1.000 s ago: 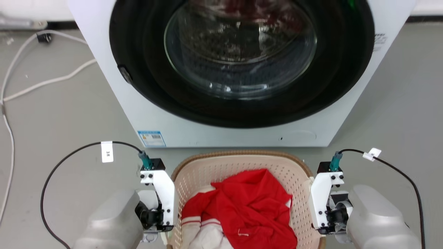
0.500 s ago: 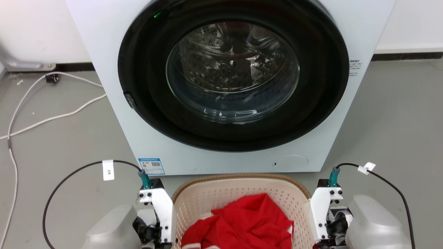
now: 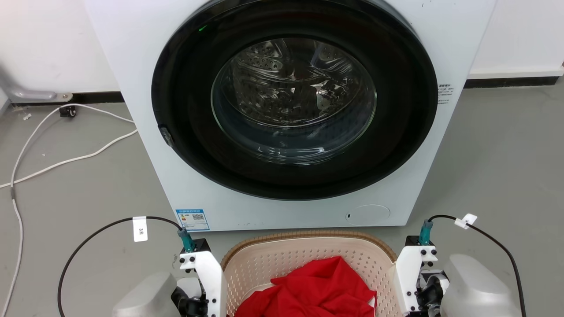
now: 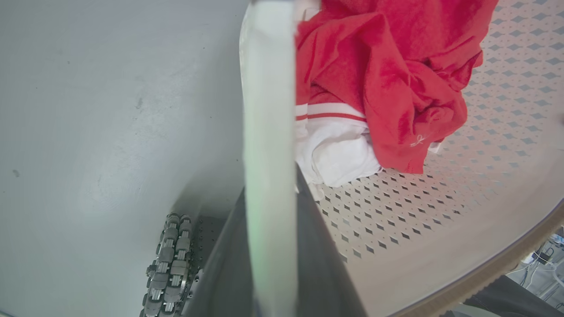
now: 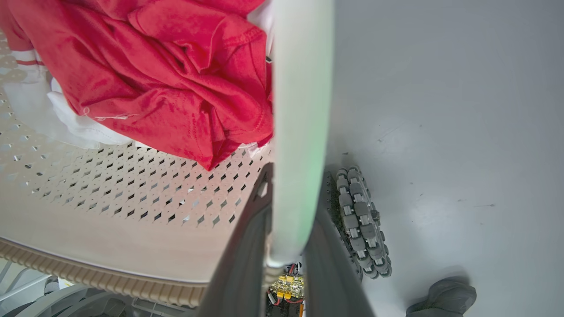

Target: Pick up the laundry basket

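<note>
The laundry basket (image 3: pixel 282 259), cream perforated plastic with a brown woven-look rim, sits at the bottom centre of the head view, between my two arms. A red garment (image 3: pixel 317 288) and white cloth (image 4: pixel 339 154) lie inside it. My left gripper (image 4: pixel 271 211) is shut on the basket's white left handle (image 4: pixel 269 110), which runs up between its dark fingers (image 4: pixel 324 268). My right gripper (image 5: pixel 291 207) is shut on the white right handle (image 5: pixel 302 110) in the same way. In the head view the fingertips are hidden below the white wrist brackets.
A white washing machine (image 3: pixel 132 66) with its round dark door (image 3: pixel 295 101) shut stands just beyond the basket's far rim. White cables (image 3: pixel 66 158) trail over the grey floor at the left. My base's roller wheels (image 4: pixel 169 264) (image 5: pixel 361 220) show beneath the handles.
The head camera has tilted up: the washing machine now sits lower in the picture and more wall shows. Basket and arms have slid toward the bottom edge, with both holds unchanged.
</note>
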{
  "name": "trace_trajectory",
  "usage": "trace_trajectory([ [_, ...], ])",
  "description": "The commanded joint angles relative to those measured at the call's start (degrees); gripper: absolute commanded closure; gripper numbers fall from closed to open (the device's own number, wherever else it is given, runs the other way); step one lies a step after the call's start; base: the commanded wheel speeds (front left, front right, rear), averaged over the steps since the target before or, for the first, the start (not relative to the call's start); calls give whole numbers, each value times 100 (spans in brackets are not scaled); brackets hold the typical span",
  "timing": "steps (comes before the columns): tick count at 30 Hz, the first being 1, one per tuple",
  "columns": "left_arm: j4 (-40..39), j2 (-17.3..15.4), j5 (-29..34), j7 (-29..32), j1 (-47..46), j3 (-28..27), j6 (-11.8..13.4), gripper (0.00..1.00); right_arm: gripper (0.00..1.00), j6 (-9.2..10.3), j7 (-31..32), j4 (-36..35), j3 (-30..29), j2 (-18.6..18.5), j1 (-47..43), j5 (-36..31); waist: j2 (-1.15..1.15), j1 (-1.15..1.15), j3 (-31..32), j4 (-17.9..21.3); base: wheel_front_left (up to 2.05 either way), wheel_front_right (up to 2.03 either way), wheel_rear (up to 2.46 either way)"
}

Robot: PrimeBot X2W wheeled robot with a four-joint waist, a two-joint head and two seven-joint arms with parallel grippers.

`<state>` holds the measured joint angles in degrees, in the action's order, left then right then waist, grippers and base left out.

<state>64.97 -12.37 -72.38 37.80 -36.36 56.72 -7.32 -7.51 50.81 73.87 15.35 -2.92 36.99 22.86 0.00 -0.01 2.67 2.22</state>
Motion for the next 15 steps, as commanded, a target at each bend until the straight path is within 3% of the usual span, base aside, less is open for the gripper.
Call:
trace_trajectory([
  [1,-6,1,-32,-39,68,-3,-27,100,100,4,2,-7,-16,-4,-55,-31,0,1,-1,-3,0,0,0],
  [15,14,-7,-121,-135,33,63,-27,100,100,4,-18,-13,71,3,-12,68,0,1,-1,-10,0,0,0],
])
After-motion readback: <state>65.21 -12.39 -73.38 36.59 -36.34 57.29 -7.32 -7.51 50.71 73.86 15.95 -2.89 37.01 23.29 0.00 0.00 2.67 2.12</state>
